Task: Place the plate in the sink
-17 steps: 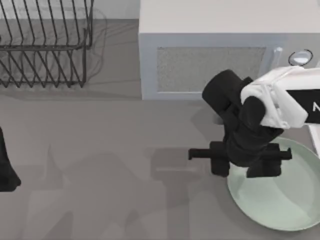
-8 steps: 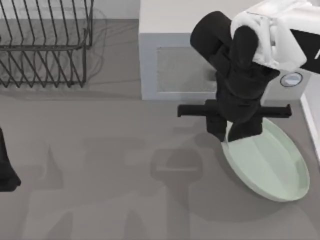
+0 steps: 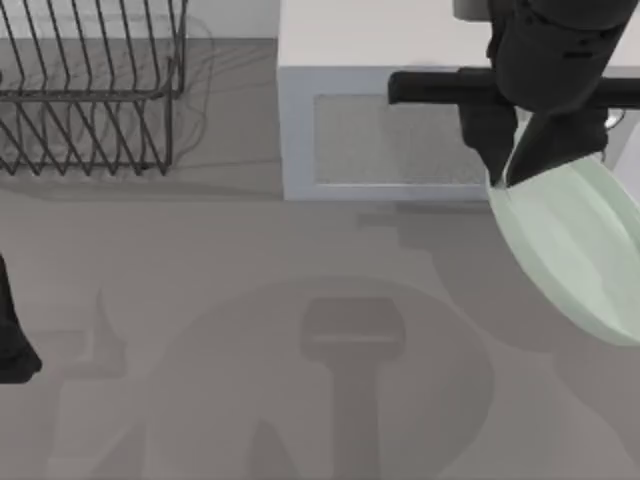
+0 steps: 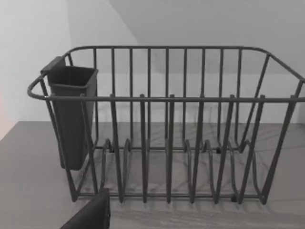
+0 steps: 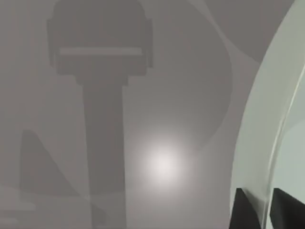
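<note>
Plate (image 3: 575,250): pale mint-green, round, shallow rim. It is held tilted above the table (image 3: 250,300), in front of the microwave (image 3: 400,130) at that appliance's right end, with part of it cut off by the top view's right edge. Its rim is seen in the right wrist view (image 5: 259,143) running up between two dark finger pads (image 5: 245,210).

Right gripper (image 3: 505,170): black, positioned over the microwave's front right corner. Its jaws are closed on the plate's rim at the edge nearest the microwave.

Left gripper (image 3: 12,340): parked at the table's left edge, well apart from the microwave. Whether its jaws are open or closed cannot be told.

Microwave: grey-white box with a speckled door panel, set at the back of the table.

Dish rack (image 3: 90,90): black wire, placed to the left of the microwave, with a gap between them. In the left wrist view (image 4: 167,133) it is shown upright, with a dark cup (image 4: 71,114) hung on one end.

Table: grey; shadows of the arm and of the plate are cast on it in front of the microwave.
</note>
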You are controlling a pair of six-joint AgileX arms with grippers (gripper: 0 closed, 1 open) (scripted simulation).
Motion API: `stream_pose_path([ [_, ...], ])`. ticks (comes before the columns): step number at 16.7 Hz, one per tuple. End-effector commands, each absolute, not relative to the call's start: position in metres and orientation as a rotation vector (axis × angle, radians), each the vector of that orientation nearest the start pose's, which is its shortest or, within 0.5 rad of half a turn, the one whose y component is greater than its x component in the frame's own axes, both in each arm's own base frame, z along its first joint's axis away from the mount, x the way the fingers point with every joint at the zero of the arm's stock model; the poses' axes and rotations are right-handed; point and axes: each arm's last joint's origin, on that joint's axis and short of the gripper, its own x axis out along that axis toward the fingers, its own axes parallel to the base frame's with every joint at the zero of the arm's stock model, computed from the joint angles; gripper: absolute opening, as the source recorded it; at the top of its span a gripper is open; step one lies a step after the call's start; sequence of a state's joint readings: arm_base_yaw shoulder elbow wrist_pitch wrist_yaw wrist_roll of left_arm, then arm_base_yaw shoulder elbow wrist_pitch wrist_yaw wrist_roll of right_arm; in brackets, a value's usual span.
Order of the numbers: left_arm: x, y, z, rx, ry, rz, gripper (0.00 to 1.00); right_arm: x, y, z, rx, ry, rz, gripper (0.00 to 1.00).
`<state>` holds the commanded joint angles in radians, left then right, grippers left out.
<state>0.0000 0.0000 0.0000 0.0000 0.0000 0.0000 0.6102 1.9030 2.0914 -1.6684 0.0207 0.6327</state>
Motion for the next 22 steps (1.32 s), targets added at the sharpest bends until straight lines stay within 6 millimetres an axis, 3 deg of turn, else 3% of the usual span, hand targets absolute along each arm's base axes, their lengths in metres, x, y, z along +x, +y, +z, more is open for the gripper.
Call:
stream_pose_path([
  [3,0.106,-0.001,0.160,0.000,0.000,0.000,1.00,0.277,0.199,0.373,0.046,1.477,0.020,0.00],
  [8,0.106,-0.001,0.160,0.000,0.000,0.000,1.00,0.277,0.200,0.372,0.043,1.478,0.023,0.00],
  [11,0.106,-0.001,0.160,0.000,0.000,0.000,1.00,0.287,0.188,0.384,0.066,1.424,0.036,0.00],
  [14,0.106,-0.001,0.160,0.000,0.000,0.000,1.00,0.314,0.164,0.393,0.083,1.353,0.041,0.00],
  [17,0.106,-0.001,0.160,0.000,0.000,0.000,1.00,0.356,0.132,0.390,0.078,1.302,0.029,0.00],
  [22,0.106,-0.001,0.160,0.000,0.000,0.000,1.00,0.427,0.053,0.354,0.050,1.293,-0.032,0.00],
])
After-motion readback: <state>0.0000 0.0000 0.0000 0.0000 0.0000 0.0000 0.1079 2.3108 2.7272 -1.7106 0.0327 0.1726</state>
